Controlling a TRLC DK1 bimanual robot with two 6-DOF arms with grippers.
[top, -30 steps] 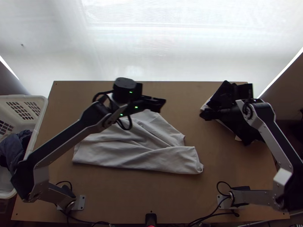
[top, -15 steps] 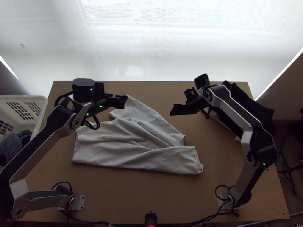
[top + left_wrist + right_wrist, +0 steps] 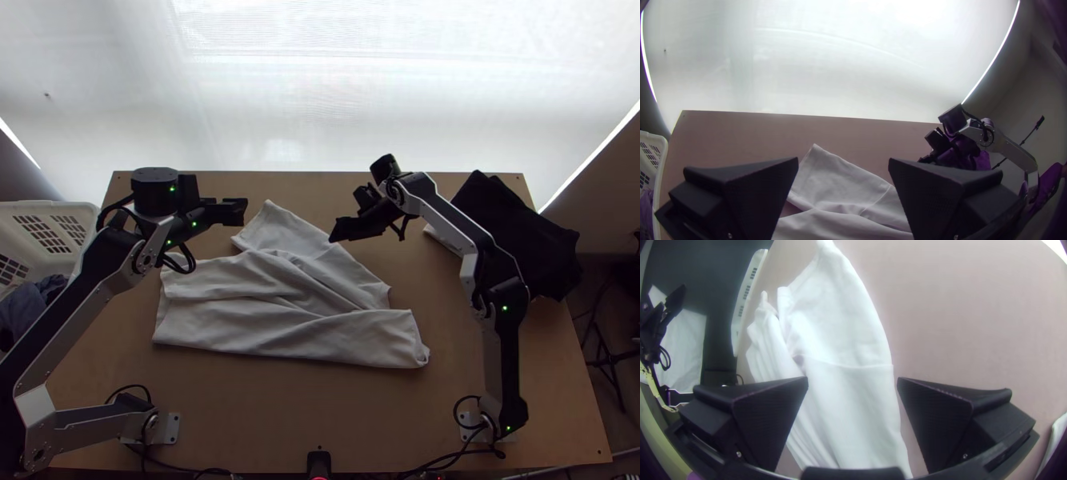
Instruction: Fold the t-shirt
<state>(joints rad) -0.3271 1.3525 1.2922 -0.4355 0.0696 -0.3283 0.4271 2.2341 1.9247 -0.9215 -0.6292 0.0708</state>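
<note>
The white t-shirt (image 3: 280, 308) lies bunched in loose folds on the table, one part stretching up the picture toward the far edge. At its upper left my left gripper (image 3: 245, 211) hangs above the table. My right gripper (image 3: 332, 238) is over the cloth's upper right edge. In the left wrist view my left gripper (image 3: 843, 162) has its fingers wide apart, with the shirt (image 3: 835, 182) beyond them. The right wrist view shows my right gripper (image 3: 852, 380) with its fingers apart too, the shirt (image 3: 840, 338) below and between them and not gripped.
A white basket (image 3: 90, 232) with dark cloth in it stands at the table's left side. A black cloth heap (image 3: 520, 232) with something white under it lies at the far right corner. Bare wood (image 3: 304, 408) runs along the near side.
My left gripper has moved left, off the shirt's upper part. My right gripper has come from the black heap leftward to the shirt's edge. The shirt lies as before.
</note>
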